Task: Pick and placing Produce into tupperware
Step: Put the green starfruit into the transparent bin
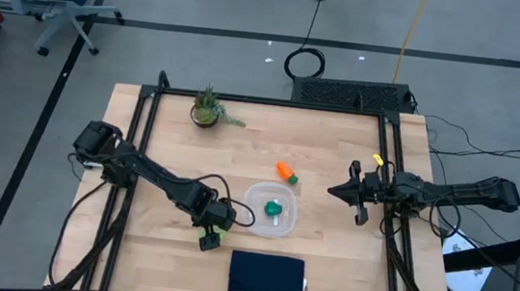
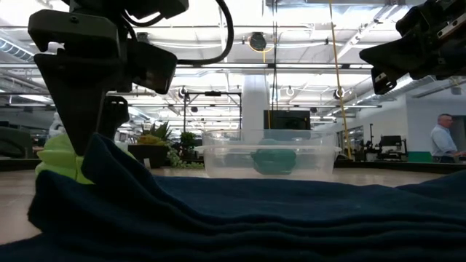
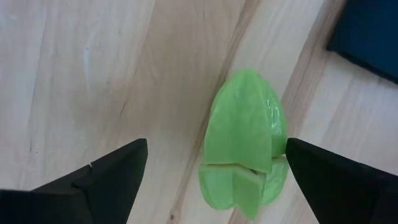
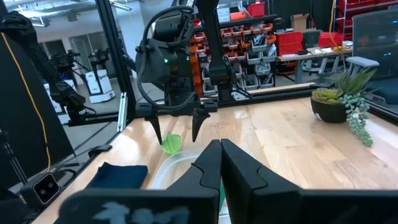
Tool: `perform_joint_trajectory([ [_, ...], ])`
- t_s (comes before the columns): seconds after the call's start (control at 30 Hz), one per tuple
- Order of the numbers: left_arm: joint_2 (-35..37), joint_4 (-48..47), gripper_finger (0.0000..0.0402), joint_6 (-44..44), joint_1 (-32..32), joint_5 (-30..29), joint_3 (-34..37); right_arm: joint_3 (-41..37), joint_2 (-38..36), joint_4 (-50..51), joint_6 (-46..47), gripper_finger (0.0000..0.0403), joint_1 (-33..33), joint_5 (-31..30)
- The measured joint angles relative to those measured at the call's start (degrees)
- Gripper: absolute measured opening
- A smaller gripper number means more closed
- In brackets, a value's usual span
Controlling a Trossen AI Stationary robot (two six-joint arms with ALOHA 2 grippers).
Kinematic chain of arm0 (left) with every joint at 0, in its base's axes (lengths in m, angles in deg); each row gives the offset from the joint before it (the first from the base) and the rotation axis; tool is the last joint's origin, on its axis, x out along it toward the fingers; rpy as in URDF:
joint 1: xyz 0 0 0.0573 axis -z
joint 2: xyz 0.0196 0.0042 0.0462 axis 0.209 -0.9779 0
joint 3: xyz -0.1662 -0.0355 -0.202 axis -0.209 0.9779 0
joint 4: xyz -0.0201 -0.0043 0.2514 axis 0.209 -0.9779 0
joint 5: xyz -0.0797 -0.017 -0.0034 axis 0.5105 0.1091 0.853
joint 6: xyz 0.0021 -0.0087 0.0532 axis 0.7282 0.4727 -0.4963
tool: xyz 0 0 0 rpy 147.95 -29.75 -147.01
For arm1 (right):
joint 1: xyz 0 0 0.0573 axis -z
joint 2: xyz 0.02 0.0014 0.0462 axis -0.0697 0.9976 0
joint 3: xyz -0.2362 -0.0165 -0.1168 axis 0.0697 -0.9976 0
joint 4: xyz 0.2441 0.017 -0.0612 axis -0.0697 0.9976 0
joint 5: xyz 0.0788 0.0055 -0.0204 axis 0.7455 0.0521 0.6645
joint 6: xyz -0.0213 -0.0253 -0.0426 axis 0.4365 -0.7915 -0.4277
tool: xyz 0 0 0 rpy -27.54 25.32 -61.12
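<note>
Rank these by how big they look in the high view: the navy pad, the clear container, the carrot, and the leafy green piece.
Largest to smallest, seen straight down:
1. Navy pad
2. Clear container
3. Carrot and leafy green piece: both small; the left claw partly hides the leafy piece, so they are left unranked.

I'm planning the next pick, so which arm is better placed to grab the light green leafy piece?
Left. The left gripper hangs open straight above the leafy piece, fingers on either side. The right gripper sits shut, beyond the tupperware.
</note>
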Motion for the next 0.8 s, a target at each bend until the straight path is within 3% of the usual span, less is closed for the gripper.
perform_joint_trajectory([
  [0.8,-5.31,5.02,0.0388,-0.7,1.33,2.49,-0.22,0.0,0.46,1.29,0.42,0.0,0.0,0.0],
])
